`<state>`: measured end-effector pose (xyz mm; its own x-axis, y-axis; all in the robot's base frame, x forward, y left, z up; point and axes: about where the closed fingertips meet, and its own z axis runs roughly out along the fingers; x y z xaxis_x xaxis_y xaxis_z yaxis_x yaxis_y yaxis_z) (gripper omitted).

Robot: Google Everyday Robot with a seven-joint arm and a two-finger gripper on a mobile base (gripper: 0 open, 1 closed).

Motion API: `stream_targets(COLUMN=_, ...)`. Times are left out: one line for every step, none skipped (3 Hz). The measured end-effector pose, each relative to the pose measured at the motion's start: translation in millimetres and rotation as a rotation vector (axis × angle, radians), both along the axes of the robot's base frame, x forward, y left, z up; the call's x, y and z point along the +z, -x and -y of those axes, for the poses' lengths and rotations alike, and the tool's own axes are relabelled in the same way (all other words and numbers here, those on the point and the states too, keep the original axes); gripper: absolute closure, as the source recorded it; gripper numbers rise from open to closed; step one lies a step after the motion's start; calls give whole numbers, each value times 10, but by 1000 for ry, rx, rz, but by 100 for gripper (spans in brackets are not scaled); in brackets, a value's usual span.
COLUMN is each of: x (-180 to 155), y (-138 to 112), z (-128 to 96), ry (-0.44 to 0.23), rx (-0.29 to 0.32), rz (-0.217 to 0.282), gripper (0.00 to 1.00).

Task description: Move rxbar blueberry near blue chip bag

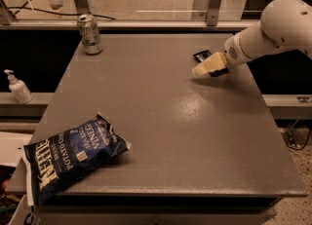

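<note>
Smooth gripper (198,71) over rxbar blueberry (202,54) on matt table (170,126).

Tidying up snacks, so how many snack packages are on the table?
2: the blue chip bag, near left; the rxbar blueberry, far right, partly covered by the gripper. None seems hidden.

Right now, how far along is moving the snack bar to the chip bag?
Done: nothing; the snack bar lies at the table's far right, the chip bag at front left. In hand: the gripper is at the bar. Left: grasp, carry across, set down by the bag.
</note>
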<state>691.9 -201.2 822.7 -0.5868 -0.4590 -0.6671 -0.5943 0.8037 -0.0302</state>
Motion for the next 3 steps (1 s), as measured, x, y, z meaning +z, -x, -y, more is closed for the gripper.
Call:
stream_targets(x=-71, y=-1, z=10, ry=-28, rx=-20, rz=-11, gripper=18)
stream_targets(x=-52, y=-23, z=17, ry=-48, rx=-29, rz=-6, gripper=42)
stream_targets(x=-14, y=-24, z=35, ry=-61, rx=-33, rz=-3, gripper=64)
